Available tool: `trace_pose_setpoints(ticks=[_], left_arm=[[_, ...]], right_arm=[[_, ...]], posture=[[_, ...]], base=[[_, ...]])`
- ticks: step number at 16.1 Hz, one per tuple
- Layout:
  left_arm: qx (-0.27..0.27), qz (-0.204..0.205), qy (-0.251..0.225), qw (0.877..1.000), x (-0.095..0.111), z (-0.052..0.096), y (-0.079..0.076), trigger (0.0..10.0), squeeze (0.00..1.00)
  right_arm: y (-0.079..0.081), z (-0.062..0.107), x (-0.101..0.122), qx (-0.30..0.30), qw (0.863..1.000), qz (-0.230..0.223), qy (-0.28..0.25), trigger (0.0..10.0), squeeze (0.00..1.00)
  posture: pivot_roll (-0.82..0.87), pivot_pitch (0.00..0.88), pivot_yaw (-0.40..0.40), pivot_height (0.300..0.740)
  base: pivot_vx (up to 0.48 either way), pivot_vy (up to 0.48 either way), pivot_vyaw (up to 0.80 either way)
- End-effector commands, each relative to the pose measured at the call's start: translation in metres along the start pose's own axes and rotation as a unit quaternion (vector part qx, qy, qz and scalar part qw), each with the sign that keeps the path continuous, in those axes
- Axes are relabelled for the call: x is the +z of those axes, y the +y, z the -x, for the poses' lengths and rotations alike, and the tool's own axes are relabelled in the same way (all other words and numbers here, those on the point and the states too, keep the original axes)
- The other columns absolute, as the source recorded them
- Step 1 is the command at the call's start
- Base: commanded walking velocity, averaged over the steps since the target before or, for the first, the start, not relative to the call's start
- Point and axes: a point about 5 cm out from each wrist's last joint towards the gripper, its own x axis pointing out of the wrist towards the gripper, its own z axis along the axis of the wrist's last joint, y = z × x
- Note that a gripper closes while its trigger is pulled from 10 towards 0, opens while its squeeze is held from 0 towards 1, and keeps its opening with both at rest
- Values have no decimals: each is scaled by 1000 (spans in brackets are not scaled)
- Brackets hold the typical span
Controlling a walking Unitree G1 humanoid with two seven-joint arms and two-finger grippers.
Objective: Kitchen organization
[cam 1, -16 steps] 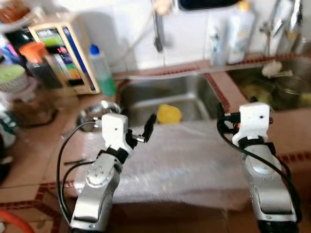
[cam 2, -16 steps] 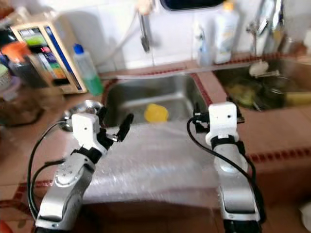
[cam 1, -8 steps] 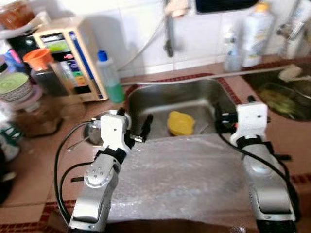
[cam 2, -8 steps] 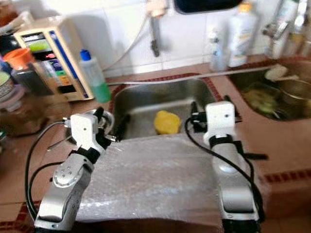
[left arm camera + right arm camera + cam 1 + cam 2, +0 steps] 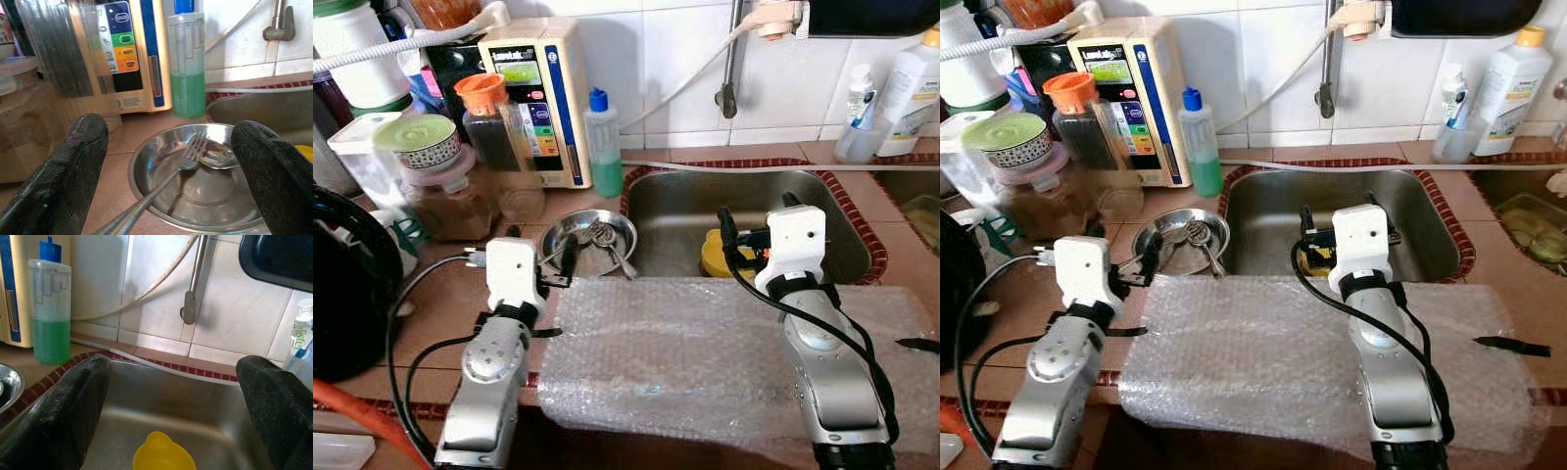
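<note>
Left gripper (image 5: 166, 161) spread wide and empty, poised just above the near rim of a shallow round steel bowl (image 5: 588, 238) on the terracotta-tiled counter (image 5: 440, 304), black fingers (image 5: 63, 171) framing a steel fork (image 5: 166, 183) and spoon (image 5: 217, 157) lying inside it. Right gripper (image 5: 171, 401) likewise wide open and empty, held over the near edge of the stainless steel sink (image 5: 744, 201), with a small yellow plastic cup (image 5: 164, 453) directly ahead between its fingers, down in the basin (partly hidden behind the wrist in the head views). Beneath the right forearm, a clear sheet of bubble wrap (image 5: 705, 357) spread along the counter's front edge. Just behind the bowl, a clear bottle of green liquid with a blue cap (image 5: 603, 147), beside a beige box-shaped water purifier (image 5: 536, 93).
</note>
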Motion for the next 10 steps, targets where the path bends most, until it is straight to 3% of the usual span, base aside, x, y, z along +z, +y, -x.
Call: trace_pose_setpoints(ticks=[1, 10], left_arm=[[5, -4, -1, 1000, 0, 1, 0, 10000, 0], [9, 12, -12, 1000, 2, -5, -12, 10000, 0]], right_arm=[[1, -3, 3, 10, 1000, 0, -6, 10000, 0], [11, -14, 9, 57, 998, 2, -6, 10000, 0]], posture=[[-243, 12, 84, 740], [-211, 24, 6, 740]], base=[[0, 0, 0], [0, 0, 0]])
